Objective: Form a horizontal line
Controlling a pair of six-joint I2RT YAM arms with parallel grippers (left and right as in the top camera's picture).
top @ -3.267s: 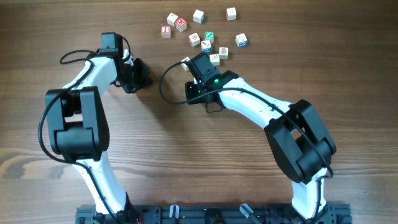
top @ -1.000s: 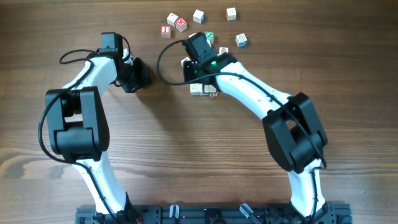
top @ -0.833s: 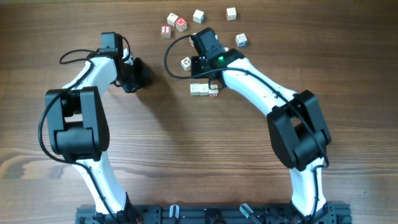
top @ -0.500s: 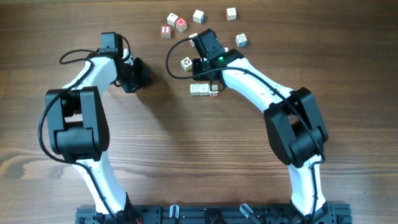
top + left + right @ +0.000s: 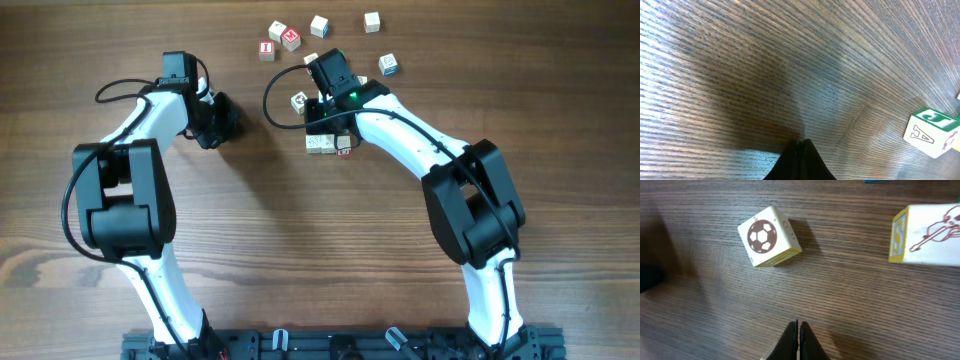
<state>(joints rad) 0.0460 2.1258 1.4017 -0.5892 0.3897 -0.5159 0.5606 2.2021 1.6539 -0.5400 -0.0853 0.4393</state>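
The horizontal line (image 5: 322,145) is a short row of pale cubes touching side to side near the table's middle, and its right end cube (image 5: 343,148) is red-marked. My right gripper (image 5: 316,112) is shut and empty, and hovers just behind the row. In the right wrist view its shut fingertips (image 5: 799,326) are over bare wood. A soccer-ball cube (image 5: 769,236) lies ahead to the left and a violin cube (image 5: 930,235) ahead to the right. The soccer-ball cube (image 5: 299,100) lies loose behind the row's left end. My left gripper (image 5: 216,126) is shut and empty, well left of the row.
Loose letter cubes lie at the back: a red-marked one (image 5: 266,49), a red M (image 5: 291,39), pale ones (image 5: 319,25) (image 5: 372,21) and a blue-marked one (image 5: 388,64). The left wrist view shows shut fingertips (image 5: 801,144) on wood and a green-lettered cube (image 5: 932,131) at the right edge.
Cubes that lay scattered by the right gripper now stand as a row nearer the front. The right gripper has lifted off behind the row and drifted slightly back. The left arm has not moved.
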